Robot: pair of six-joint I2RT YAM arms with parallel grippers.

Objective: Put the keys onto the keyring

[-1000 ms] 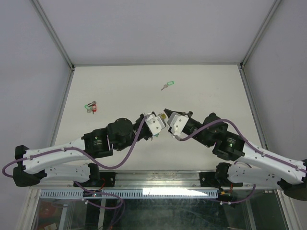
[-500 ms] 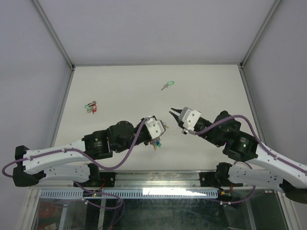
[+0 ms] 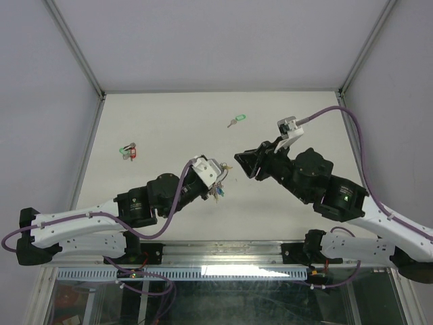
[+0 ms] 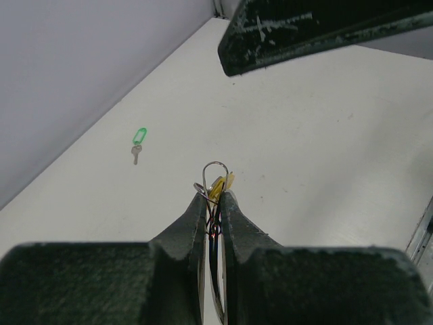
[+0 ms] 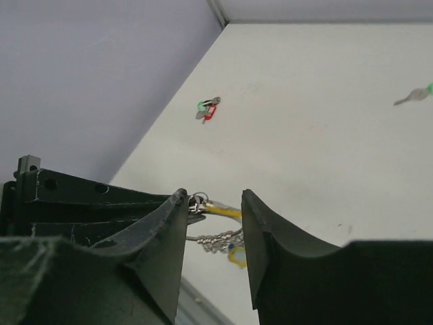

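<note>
Top view: on the matte white desk (image 3: 169, 115), the left claw (image 3: 216, 170) is pinched on the keyring (image 3: 217, 186), small keys dangling below. The right claw (image 3: 241, 161) is just beside it, not touching. The green key (image 3: 236, 120) lies alone farther back, with a red-and-green bunch (image 3: 128, 150) near the left wall. Left wrist: a thin wire loop stands above the closed fingertips, with the yellow key (image 4: 221, 184) pressed alongside. Right wrist: jaws moderately apart, holding nothing. Only this view shows a bead chain (image 5: 211, 238) hanging under the ring.
</note>
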